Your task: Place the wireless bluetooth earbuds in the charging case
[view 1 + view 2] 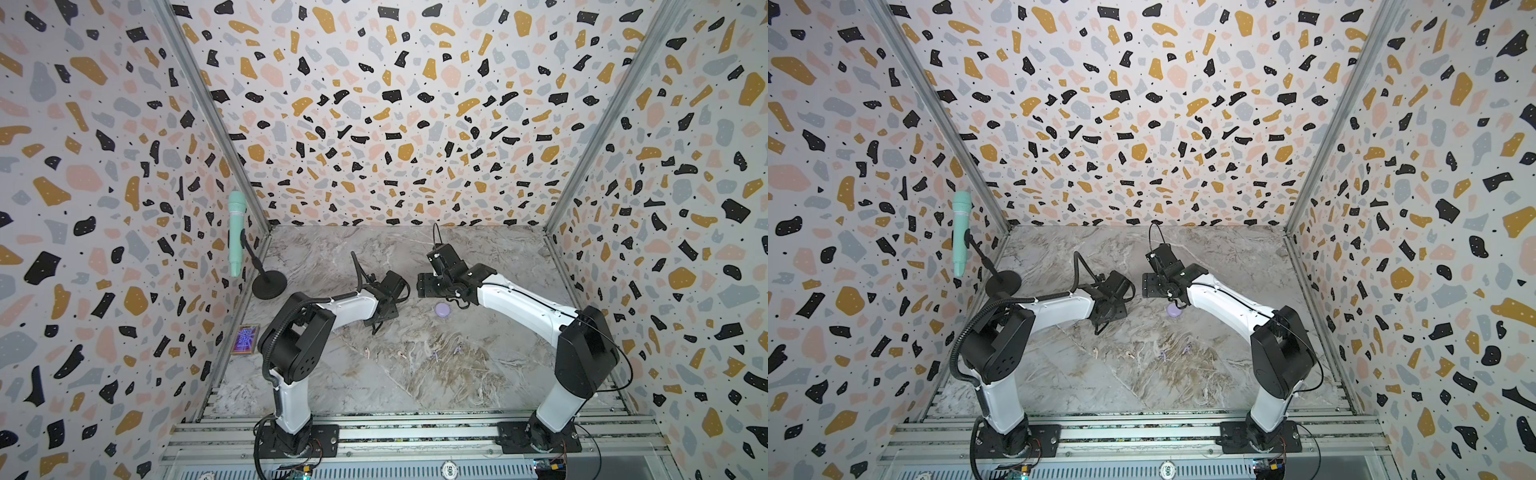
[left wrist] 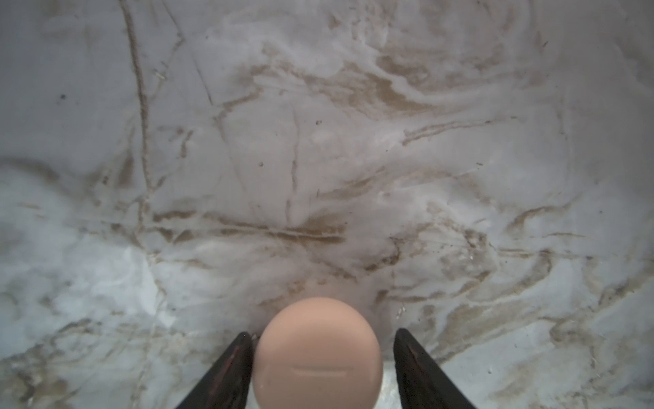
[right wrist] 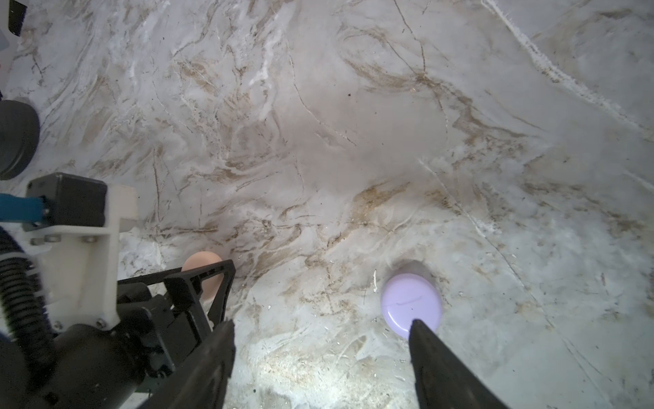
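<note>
A round pale pink charging case point(image 2: 317, 354) lies on the marble table between the jaws of my left gripper point(image 2: 323, 336). One finger touches its side and the other stands a small gap away. In the right wrist view the same pink case point(image 3: 201, 265) peeks out behind that gripper. My right gripper point(image 3: 322, 327) hangs open over bare table, one fingertip overlapping the lavender charging case point(image 3: 410, 301), which lies closed in both top views point(image 1: 442, 309) point(image 1: 1173, 311). Nearer the front lie two pale earbuds point(image 1: 367, 351) point(image 1: 401, 354) and two lavender earbuds point(image 1: 435, 355) point(image 1: 457, 350).
A teal microphone point(image 1: 236, 232) on a black stand with a round base point(image 1: 269, 284) stands at the left wall. A small colourful framed card point(image 1: 245, 340) leans there too. Aluminium rails point(image 1: 415, 432) carrying both arm bases run along the front edge.
</note>
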### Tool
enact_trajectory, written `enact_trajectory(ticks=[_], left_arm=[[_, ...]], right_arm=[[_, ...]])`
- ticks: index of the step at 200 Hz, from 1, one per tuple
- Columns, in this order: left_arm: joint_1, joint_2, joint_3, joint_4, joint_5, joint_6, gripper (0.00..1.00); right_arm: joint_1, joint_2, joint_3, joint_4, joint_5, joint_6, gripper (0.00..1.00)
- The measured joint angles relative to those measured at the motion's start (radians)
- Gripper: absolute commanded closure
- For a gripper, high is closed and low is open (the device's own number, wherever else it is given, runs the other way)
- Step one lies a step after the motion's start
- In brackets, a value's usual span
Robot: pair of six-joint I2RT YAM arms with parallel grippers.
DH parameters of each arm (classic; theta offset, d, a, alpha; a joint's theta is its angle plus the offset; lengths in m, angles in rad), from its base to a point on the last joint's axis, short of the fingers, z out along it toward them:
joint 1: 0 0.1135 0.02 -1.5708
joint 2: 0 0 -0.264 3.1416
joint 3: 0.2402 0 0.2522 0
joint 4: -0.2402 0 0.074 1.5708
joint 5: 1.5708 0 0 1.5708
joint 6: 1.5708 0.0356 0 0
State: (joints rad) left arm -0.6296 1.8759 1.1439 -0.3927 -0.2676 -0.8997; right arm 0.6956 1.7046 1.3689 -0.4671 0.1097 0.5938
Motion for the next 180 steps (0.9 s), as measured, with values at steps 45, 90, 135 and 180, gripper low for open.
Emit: enact_trajectory(ticks=[45,90,135,180], left_arm=[[-0.001,-0.002,-0.005,0.008,-0.003,0.038,0.73],[-0.002,-0.035,-0.006,-0.008,-0.003,0.121,1.00],[-0.013,-0.181,-0.002,-0.034,-0.015,0.265,1.00],[-0.050,-0.521,-0.190,0.114,-0.063,0.463,1.00]], right_arm=[[0.000,-0.014,-0.019,0.007,-0.008,0.000,0.21],[0.000,-0.036,-0.040,0.014,-0.014,-0.001,0.14],[0.000,-0.155,-0.103,0.027,-0.026,-0.035,0.01],[-0.034,-0.333,-0.211,0.067,-0.152,-0.116,0.01]])
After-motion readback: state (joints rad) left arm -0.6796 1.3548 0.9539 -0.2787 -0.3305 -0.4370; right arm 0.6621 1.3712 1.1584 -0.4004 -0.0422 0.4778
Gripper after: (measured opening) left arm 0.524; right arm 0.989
